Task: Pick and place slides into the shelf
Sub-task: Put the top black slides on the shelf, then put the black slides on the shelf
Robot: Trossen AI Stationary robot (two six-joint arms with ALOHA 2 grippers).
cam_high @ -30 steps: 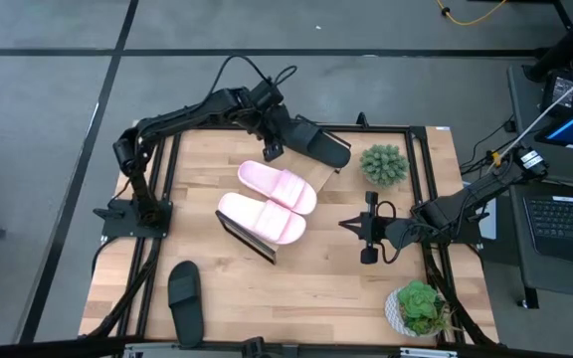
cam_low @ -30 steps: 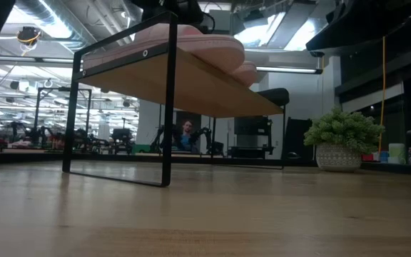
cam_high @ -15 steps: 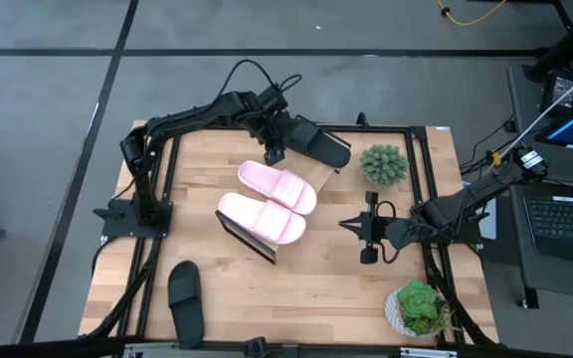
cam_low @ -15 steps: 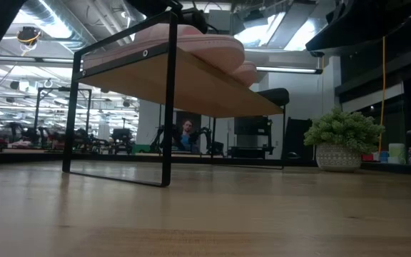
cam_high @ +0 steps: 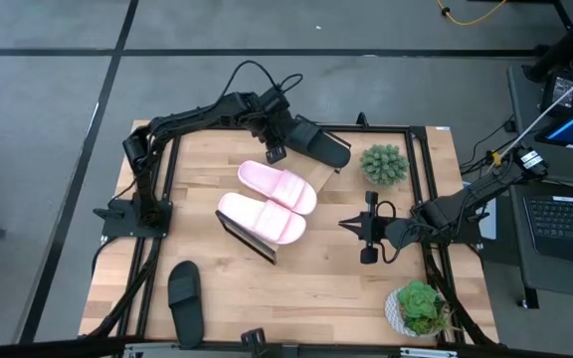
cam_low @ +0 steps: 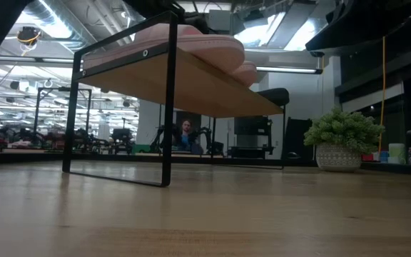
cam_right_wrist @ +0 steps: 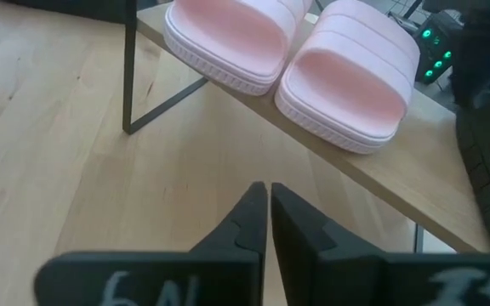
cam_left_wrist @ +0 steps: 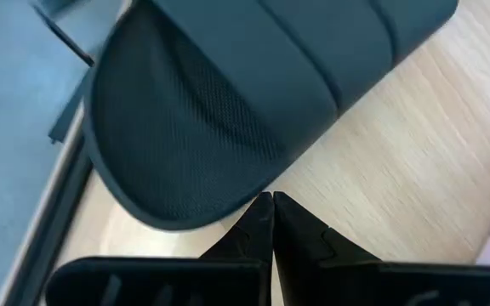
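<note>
Now 2 pink slides [cam_high: 270,203] (shelved).

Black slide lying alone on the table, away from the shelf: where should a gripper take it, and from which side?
Take the black slide by its wide strap, coming straight down from above. It lies flat, sole down, alone on the table, so nothing blocks the descent, and the raised strap probably lets fingers close across it.

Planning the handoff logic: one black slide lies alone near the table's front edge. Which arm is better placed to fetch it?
Left, probably. That black slide lies on the left half of the table. The left gripper is shut beside the other black slide at the shelf; the right gripper waits farther across.
</note>
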